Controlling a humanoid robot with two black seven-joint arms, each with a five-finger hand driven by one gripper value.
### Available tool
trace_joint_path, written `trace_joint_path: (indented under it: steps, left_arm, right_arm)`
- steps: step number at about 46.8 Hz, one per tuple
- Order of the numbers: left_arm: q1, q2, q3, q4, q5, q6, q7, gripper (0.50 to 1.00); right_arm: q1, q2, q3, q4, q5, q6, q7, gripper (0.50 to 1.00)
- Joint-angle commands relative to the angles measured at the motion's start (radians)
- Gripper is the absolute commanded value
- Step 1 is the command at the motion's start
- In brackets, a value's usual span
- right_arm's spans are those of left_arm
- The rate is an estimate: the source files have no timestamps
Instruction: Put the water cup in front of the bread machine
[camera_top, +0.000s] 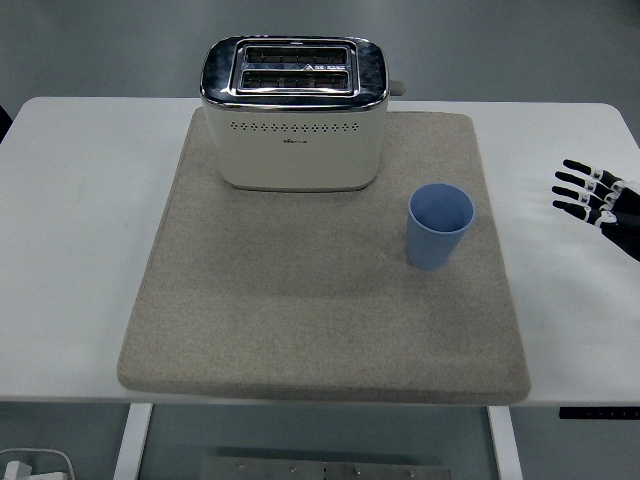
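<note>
A blue water cup (439, 226) stands upright and empty on the grey mat (300, 300), to the right of and slightly nearer than the bread machine. The bread machine (293, 113) is a cream and chrome two-slot toaster at the mat's far edge. My right hand (597, 196) shows at the right edge over the white table, fingers spread and holding nothing, well to the right of the cup. The left arm is out of sight.
The white table (80, 220) extends on both sides of the mat. Below the near edge a table leg (130, 440) and a white cable box (35, 466) show on the floor.
</note>
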Motion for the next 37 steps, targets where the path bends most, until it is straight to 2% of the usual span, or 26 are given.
trace_joint_path:
  steps: [1,14,31,37]
  left_arm:
    - [0.0,0.0,0.0,0.0,0.0,0.0,0.0,1.0]
    - [0.0,0.0,0.0,0.0,0.0,0.0,0.0,1.0]
    - [0.0,0.0,0.0,0.0,0.0,0.0,0.0,1.0]
    - [0.0,0.0,0.0,0.0,0.0,0.0,0.0,1.0]
  right_arm:
    - [0.0,-0.012,0.0,0.028,-0.046,-0.031,0.0,0.905]
    - [-0.017,-0.043,-0.018,0.172,-0.221,-0.209,0.006,0.905]
    - [-0.033,-0.045,-0.032,0.238,-0.29,-0.32,0.032,0.905]
    - [-0.046,-0.074,-0.027,0.29,-0.273,-0.321,0.024,0.905]
